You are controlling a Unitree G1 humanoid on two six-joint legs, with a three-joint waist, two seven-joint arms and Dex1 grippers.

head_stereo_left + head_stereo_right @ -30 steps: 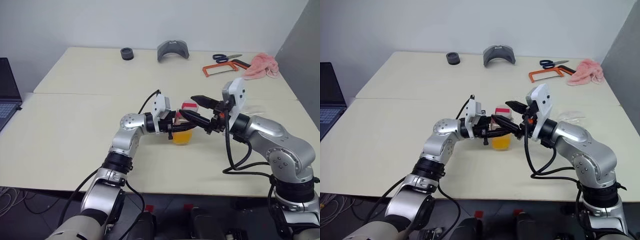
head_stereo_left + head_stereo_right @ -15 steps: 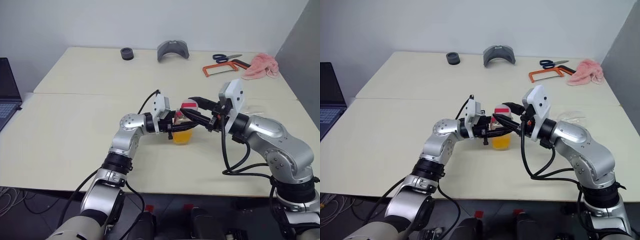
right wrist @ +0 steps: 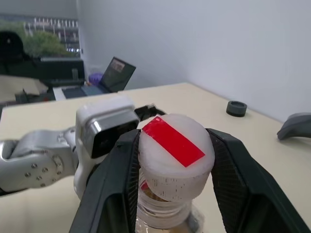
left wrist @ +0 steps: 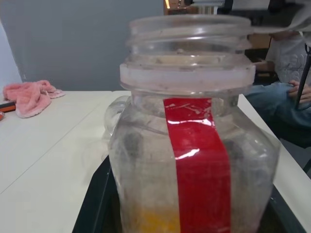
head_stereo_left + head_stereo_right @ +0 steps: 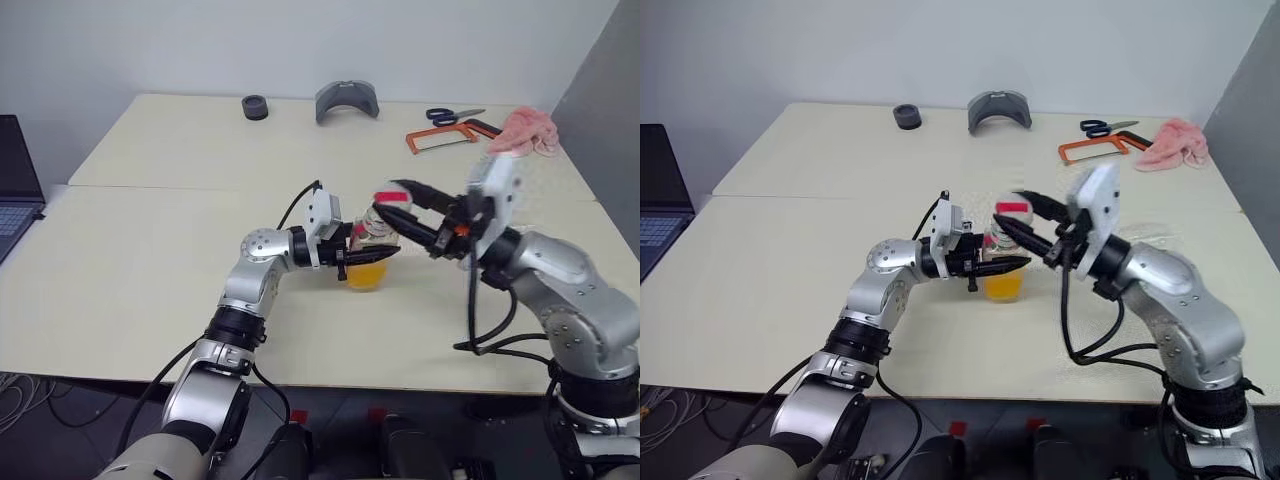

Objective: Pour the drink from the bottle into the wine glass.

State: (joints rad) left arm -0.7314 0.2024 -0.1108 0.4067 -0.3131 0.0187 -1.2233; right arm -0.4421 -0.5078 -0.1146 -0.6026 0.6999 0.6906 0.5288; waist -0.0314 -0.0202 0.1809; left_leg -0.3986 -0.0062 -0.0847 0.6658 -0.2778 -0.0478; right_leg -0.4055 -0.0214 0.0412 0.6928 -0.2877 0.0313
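Step in hand: uncapping. The cap [image 3: 175, 155], white with a red strip across its top, sits pinched between the two black fingers of the right hand [image 5: 400, 207], just above the neck of the small clear plastic bottle [image 4: 194, 150]; in the left wrist view the threaded mouth stands bare.

Left hand: the left hand [image 5: 372, 258] is pressed onto the bottle's body from the left, holding it upright near the middle of the pale cream surface [image 5: 150, 240].

Bottle: squarish, clear, with a vertical red stripe down its side; it stands between the two hands, well short of the far edge.

Drink: the translucent orange-yellow liquid [image 5: 366, 273] fills only the lower part of the bottle.

Wine glass: a faint clear shape lies to the right, just behind the right arm; I cannot tell whether that is the glass.

Far side: a grey curved piece [image 5: 346, 101], a small black ring [image 5: 254, 106], blue-handled scissors [image 5: 452, 115], an orange-framed saw [image 5: 448, 139] and a pink cloth [image 5: 525, 130] lie well apart from the work.

Next move, as judged: the cap needs setting down clear of the bottle, then the left hand must carry the open bottle to the glass and tip it slowly.
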